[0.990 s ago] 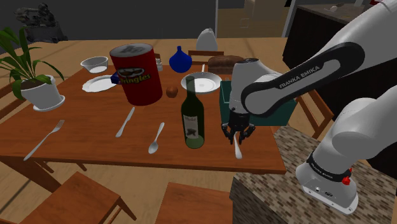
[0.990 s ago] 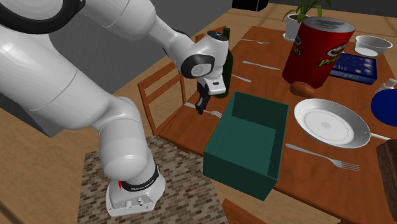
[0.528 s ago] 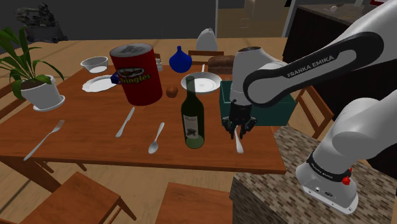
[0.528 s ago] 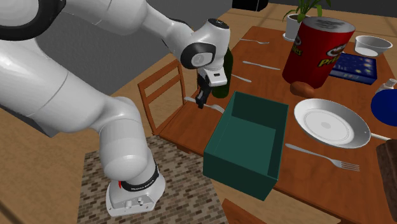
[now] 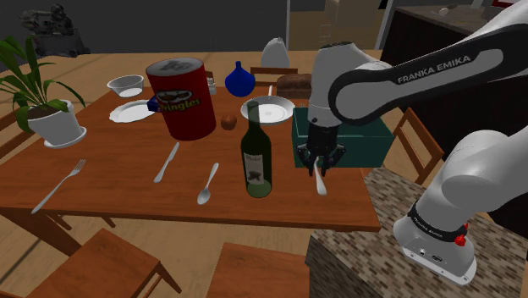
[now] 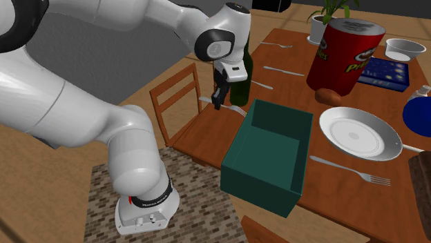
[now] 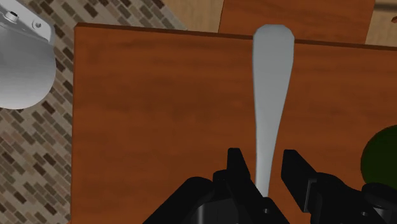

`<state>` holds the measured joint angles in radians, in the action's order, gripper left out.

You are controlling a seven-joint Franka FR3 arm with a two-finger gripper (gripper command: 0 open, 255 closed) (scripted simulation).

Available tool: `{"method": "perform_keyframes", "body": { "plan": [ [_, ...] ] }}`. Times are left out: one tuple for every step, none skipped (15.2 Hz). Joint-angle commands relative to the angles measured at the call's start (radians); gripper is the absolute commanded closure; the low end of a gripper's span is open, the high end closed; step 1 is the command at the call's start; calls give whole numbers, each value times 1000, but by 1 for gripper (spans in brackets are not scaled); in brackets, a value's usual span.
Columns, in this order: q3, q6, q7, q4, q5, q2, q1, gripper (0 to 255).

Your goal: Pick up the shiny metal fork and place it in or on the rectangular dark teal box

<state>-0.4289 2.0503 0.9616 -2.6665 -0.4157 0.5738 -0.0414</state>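
Tool [image 7: 262, 158] is clamping the fork [image 7: 270, 95] on the narrow part of its handle, handle end pointing twd the worktop [image 5: 127, 182] edge by the chairs. Fork seems to be hanging just off the wood, btwn the green bottle [image 5: 256, 161] and the teal box [image 6: 266, 172]. Step in hand: lifting, w/ the carry coming next. Next move is calling for more height to clear the box wall, then a short swing over the open top & letting go. Bottle is standing just beside the tool, so that side is needing care. Plate [image 5: 268, 108], chips can [image 5: 182, 97], spoon [image 5: 207, 182] & a 2nd fork [image 5: 59, 184] are lying well apart, not blocking.
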Motion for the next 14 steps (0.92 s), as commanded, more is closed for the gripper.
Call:
{"method": "perform_keyframes", "body": {
  "plan": [
    [7,-30,3,19,7,10,3,255],
    [11,-45,5,28,10,16,3,255],
    [15,-61,7,38,13,23,4,255],
    [18,-76,9,47,16,29,4,255],
    [22,-91,11,57,19,34,5,255],
    [26,-107,13,67,22,39,5,255],
    [29,-121,15,77,25,44,6,255],
    [32,-136,17,87,28,49,7,255],
    [36,-151,19,98,31,53,7,255],
    [39,-165,21,109,34,57,8,255],
    [43,-180,22,119,37,61,9,255],
    [46,-194,24,130,40,64,9,255],
    [49,-208,26,142,43,67,10,255],
    [52,-222,28,153,45,70,11,255]
  ]
}}
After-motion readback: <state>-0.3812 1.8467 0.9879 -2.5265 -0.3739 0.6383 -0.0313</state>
